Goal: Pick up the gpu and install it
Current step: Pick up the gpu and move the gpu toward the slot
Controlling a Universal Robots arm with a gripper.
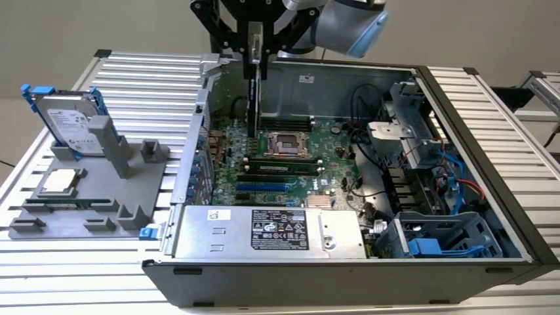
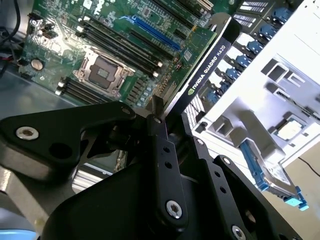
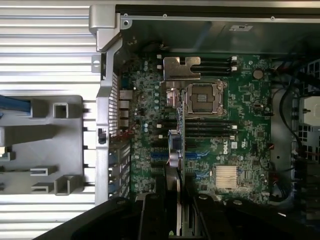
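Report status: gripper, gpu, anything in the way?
Gripper shut on the gpu. Card held on end above the motherboard, not seated yet. No obstruction seen below it.

It looked like a robotics lab: a ribbed aluminium worktop (image 1: 140,72) carried an opened computer case (image 1: 350,279), with a grey parts fixture (image 1: 105,187) just beside the case on the exterior view's left, against a plain beige wall (image 1: 88,26).

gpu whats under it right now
The gpu, gripped in the hand, hangs over the motherboard in the open case, beside the CPU socket. The strip of board directly beneath its edge is covered by the card.
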